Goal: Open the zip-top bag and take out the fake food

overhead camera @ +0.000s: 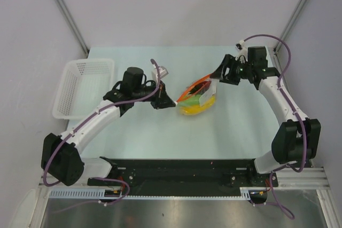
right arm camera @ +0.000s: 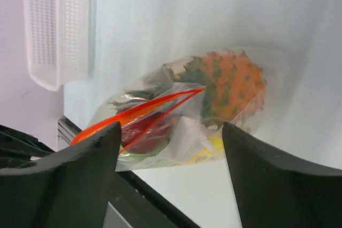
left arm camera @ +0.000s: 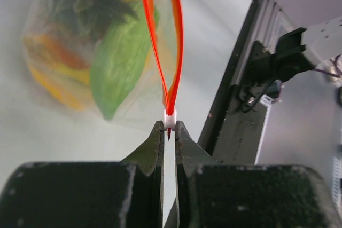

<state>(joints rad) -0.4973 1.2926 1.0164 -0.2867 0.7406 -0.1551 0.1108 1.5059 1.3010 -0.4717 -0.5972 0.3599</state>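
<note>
The zip-top bag [overhead camera: 196,100] is held up over mid-table, clear, with its orange-red zip strip [left arm camera: 176,36] parted into two bands. My left gripper [overhead camera: 172,103] is shut on the strip's white slider [left arm camera: 170,118] at the bag's left end; it also shows in the left wrist view [left arm camera: 169,129]. The fake food is inside the bag: an orange pineapple [right arm camera: 232,84], a red fruit [right arm camera: 141,129], a green piece [left arm camera: 120,62] and yellow bananas [overhead camera: 199,109]. My right gripper [overhead camera: 216,76] is open and empty just beyond the bag's far right corner, and the bag shows between its fingers in the right wrist view [right arm camera: 171,137].
A white perforated basket [overhead camera: 85,86] stands at the table's left edge, also in the right wrist view [right arm camera: 56,25]. The black base rail [overhead camera: 187,166] runs along the near edge. White walls enclose the table.
</note>
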